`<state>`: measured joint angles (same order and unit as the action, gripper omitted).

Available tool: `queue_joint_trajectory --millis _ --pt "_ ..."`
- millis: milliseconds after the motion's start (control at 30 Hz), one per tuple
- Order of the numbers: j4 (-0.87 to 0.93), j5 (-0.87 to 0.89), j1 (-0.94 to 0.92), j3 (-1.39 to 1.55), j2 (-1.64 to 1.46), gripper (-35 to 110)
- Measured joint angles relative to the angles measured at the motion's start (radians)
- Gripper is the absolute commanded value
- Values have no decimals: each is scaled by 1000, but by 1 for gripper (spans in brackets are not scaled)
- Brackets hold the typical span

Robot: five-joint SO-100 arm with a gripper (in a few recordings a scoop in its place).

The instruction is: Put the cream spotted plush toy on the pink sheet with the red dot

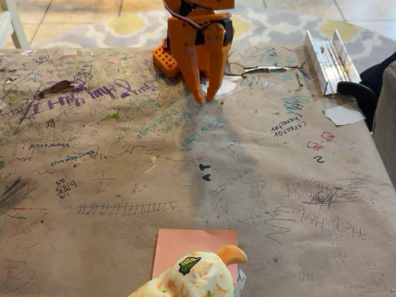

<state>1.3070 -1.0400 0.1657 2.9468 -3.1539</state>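
**Cream spotted plush toy on the pink sheet, gripper parked well away**

Cream spotted plush toy [193, 278] lies at the near edge of the fixed view, far from the gripper [204, 97], across most of the scribbled brown paper table cover [260, 179]. It rests on the near part of the pink sheet [185, 242], with its tan-orange nub [232, 252] lying toward the sheet's right corner and its dark patch facing up. The sheet's red dot cannot be seen; the toy probably covers it.

The orange gripper points down at the table close to the arm's base [166, 60], fingers nearly together with a thin gap at the tips, holding nothing. That folded pose reads as a rest position, so the placement looks done. Metal rails [327, 57] lie off to the gripper's right in this view.
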Motion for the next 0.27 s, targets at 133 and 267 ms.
queue_joint_trajectory --millis 133,267 --pt "6 -141 -81 135 -175 0" --pt "6 -176 -86 152 -207 0"
